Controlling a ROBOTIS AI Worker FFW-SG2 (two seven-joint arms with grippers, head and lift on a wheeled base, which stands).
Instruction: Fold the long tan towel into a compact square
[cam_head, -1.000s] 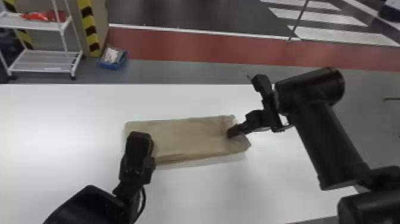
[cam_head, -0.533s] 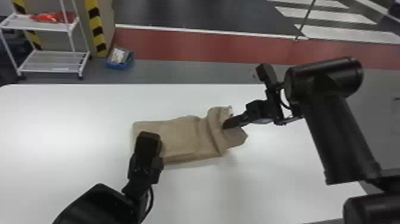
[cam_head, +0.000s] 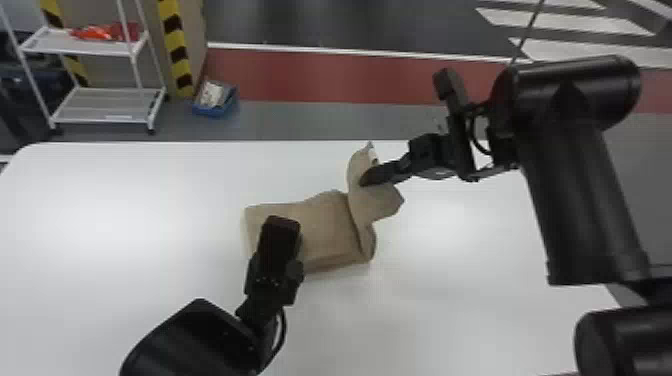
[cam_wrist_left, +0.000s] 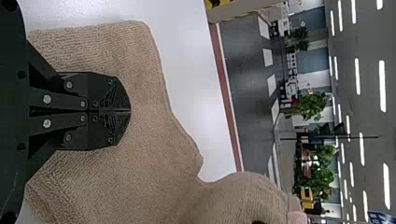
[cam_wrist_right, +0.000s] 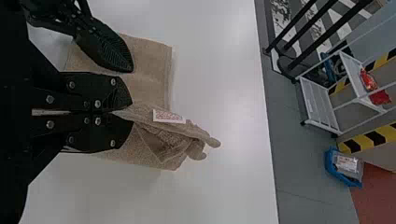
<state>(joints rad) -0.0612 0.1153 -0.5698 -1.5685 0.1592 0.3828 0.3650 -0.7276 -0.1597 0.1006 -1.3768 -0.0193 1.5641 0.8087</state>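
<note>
The tan towel (cam_head: 320, 230) lies on the white desk (cam_head: 475, 310) as a folded band, its left part flat and its right end lifted. By the right gripper (cam_wrist_right: 122, 112) that end is pinched, its jaws pressed together on the cloth, with a sewn label (cam_wrist_right: 169, 116) beside the grip. The cloth is gripped there, it seems, so that the end can be carried leftward over the flat part and the band shortened toward a square.

The left gripper (cam_wrist_left: 126, 111) is placed over the left part, its jaws pressed together with no cloth seen between them. It is probably set there so that the layers are kept from sliding under the pull; whether the towel is actually pressed cannot be told.

The lifted end is twisted and hangs in a loose flap, and a rolled fold is formed where it meets the flat part. Unless it is straightened, a crooked edge may well be laid down.

Wide desk surface is left around the towel on its left, right and near sides. The desk's far edge is nearer, yet the flat part is held well within it. The tighter passage is judged to be leftward, where the left gripper stands over the landing area; it may have to be withdrawn as the end is brought across.
</note>
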